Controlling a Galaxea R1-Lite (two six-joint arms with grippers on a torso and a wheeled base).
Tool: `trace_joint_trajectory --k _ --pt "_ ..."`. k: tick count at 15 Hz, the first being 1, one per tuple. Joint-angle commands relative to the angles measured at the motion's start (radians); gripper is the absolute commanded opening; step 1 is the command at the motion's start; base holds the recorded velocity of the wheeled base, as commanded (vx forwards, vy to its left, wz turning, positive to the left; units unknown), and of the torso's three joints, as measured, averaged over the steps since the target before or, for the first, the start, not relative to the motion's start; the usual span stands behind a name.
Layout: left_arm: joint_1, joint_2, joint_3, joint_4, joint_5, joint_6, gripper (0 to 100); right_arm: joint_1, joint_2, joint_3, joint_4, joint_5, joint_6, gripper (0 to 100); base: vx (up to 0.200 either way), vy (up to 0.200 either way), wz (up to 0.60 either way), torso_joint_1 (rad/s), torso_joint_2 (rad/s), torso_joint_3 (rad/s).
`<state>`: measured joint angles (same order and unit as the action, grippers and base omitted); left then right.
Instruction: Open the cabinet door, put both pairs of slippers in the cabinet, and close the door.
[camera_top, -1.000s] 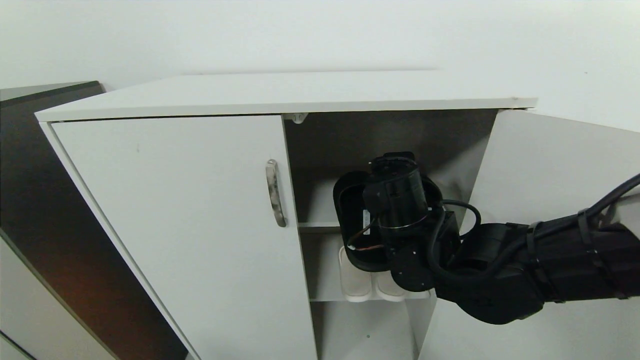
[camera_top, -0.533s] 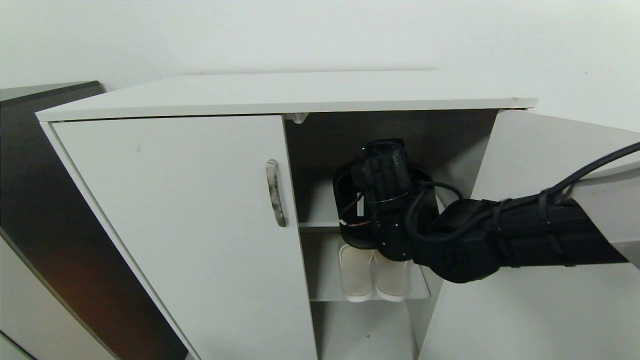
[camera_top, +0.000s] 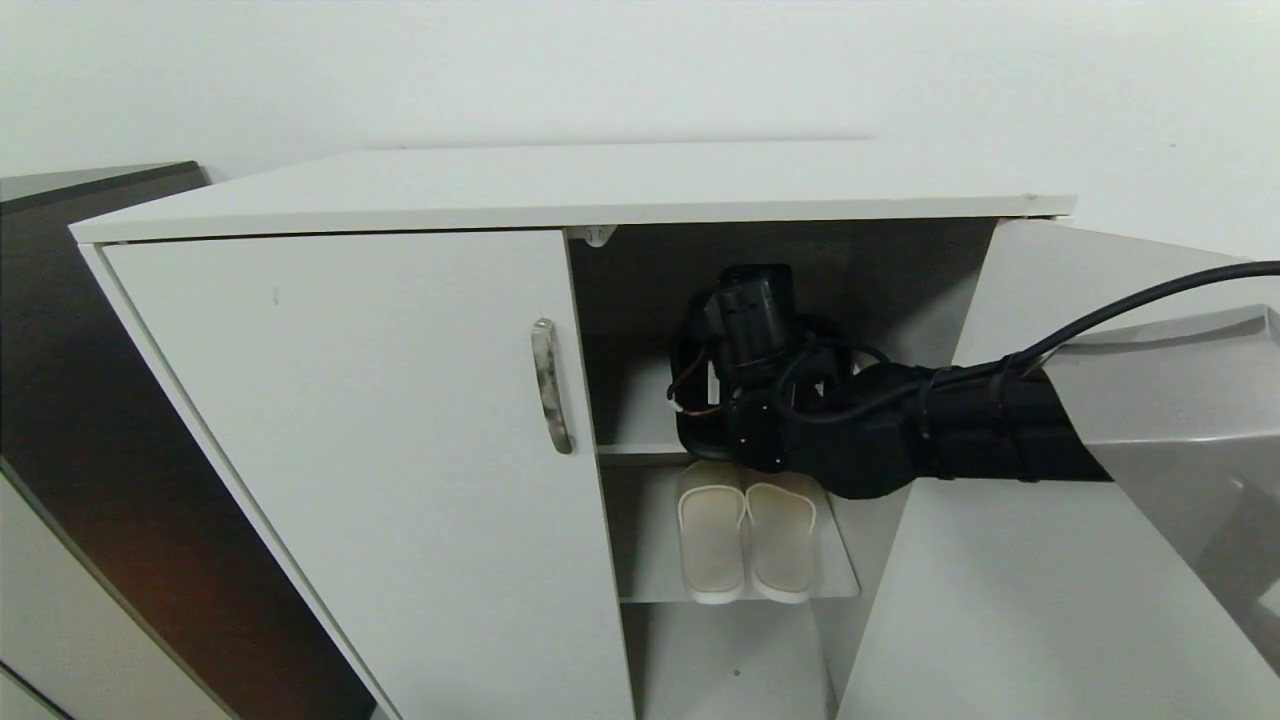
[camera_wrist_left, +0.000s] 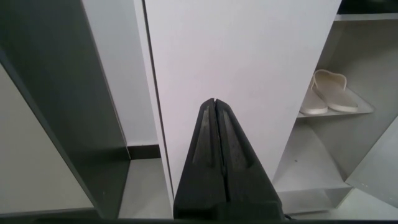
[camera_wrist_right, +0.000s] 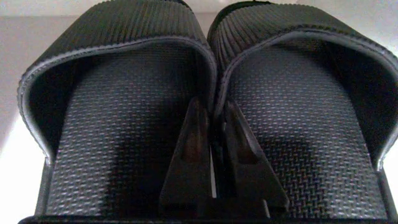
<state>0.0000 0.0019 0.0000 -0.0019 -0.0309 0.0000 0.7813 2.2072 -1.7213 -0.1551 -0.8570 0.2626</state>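
Nearest to us, in front of the cabinet (camera_top: 560, 185), the left gripper (camera_wrist_left: 214, 107) hangs before the closed left door (camera_top: 350, 450), apart from it, its fingers (camera_wrist_left: 205, 143) pressed flat together with nothing between them. The cabinet's right door (camera_top: 1000, 600) stands swung open towards us.

Through that opening the right arm (camera_top: 930, 435) goes into the cabinet's upper compartment, above the upper shelf (camera_top: 635, 452). There the right gripper (camera_wrist_right: 213, 112) pinches the black slippers (camera_wrist_right: 124, 124). The pair lies side by side, and the two inner side walls, where one slipper meets the other, are caught between the fingers (camera_wrist_right: 189, 155). One ribbed footbed spreads to each side of the fingers, both facing the wrist. The slippers' long axes run the same way as the fingers, strap ends farthest from the wrist and open ends nearest it. From the head view the pair shows as a dark edge standing nearly upright just over the shelf's front; whether it touches the shelf we cannot tell.

One level lower in the cabinet, the white slippers (camera_top: 712, 535) lie flat on the middle shelf (camera_top: 650, 560), touching side by side, long axes running from the cabinet's front to its back. On the closed door sits a metal handle (camera_top: 548, 385).
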Motion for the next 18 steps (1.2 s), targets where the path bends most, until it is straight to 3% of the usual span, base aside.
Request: trace_joint_trajectory --k 1,10,11,18 --pt "0.000 0.000 0.000 0.000 0.000 0.000 0 -0.017 0.046 -0.057 0.006 0.019 0.000 0 0.000 0.000 0.00 0.000 0.00 0.000" --pt "0.000 0.000 0.000 0.000 0.000 0.000 0 -0.020 0.072 -0.069 0.008 0.021 0.003 0 0.000 0.000 0.00 0.000 0.00 0.000" --pt "0.000 0.000 0.000 0.000 0.000 0.000 0 -0.020 0.072 -0.069 0.008 0.021 0.004 100 0.000 0.000 0.00 0.000 0.00 0.000" --pt "0.000 0.000 0.000 0.000 0.000 0.000 0 0.041 -0.044 0.072 0.002 0.010 0.007 100 0.000 0.000 0.00 0.000 0.00 0.000"
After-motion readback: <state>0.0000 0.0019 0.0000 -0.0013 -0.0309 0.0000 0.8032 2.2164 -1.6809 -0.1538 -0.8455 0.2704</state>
